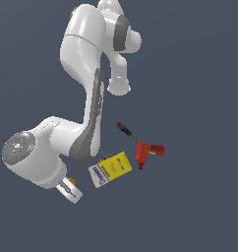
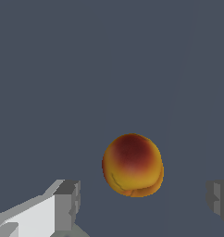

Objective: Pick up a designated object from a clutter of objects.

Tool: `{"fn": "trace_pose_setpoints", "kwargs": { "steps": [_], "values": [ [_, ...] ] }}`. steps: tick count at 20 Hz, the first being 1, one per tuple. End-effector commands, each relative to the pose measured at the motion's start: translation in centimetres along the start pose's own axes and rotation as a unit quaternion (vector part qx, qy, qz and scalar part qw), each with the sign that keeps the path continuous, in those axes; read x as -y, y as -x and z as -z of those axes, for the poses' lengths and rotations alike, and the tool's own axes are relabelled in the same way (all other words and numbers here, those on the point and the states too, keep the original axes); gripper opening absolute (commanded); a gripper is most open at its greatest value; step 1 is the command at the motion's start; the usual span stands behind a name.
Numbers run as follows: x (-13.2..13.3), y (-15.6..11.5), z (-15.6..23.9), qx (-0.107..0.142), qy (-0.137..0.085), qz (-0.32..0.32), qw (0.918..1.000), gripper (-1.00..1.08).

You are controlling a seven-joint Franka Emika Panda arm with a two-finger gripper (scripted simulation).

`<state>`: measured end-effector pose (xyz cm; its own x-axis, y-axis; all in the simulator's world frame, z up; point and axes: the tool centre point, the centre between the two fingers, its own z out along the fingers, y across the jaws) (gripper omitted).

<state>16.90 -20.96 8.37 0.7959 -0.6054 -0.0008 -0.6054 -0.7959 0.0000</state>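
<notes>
The designated object is a small round orange-yellow ball with a red patch (image 2: 132,165). In the wrist view it lies on the grey floor between my two fingers, touching neither. My gripper (image 2: 142,201) is open, with one finger (image 2: 67,206) on one side of the ball and the other finger (image 2: 219,196) far on the other side. In the exterior view the gripper (image 1: 72,191) is low at the lower left, and only a sliver of the orange ball (image 1: 72,182) shows beside it. The rest of the clutter lies to the exterior view's right.
A yellow-and-white box (image 1: 111,168) lies just to the exterior view's right of the gripper. A red power drill (image 1: 148,151) and a red-and-black-handled screwdriver (image 1: 125,129) lie further right. The arm's own links (image 1: 86,133) hang over the area behind the box.
</notes>
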Motion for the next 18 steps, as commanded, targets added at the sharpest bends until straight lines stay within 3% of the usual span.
{"fn": "trace_pose_setpoints", "kwargs": {
  "steps": [1, 10, 16, 17, 18],
  "values": [
    [0.0, 0.0, -0.5, 0.000, 0.000, 0.000, 1.0000, 1.00],
    [-0.1, 0.1, -4.8, 0.000, 0.000, -0.001, 1.0000, 1.00],
    [0.0, -0.1, -4.9, 0.000, 0.000, -0.001, 1.0000, 1.00],
    [0.0, -0.1, -4.9, 0.000, 0.000, -0.001, 1.0000, -1.00],
    [0.0, -0.1, -4.9, 0.000, 0.000, -0.001, 1.0000, -1.00]
  ]
}}
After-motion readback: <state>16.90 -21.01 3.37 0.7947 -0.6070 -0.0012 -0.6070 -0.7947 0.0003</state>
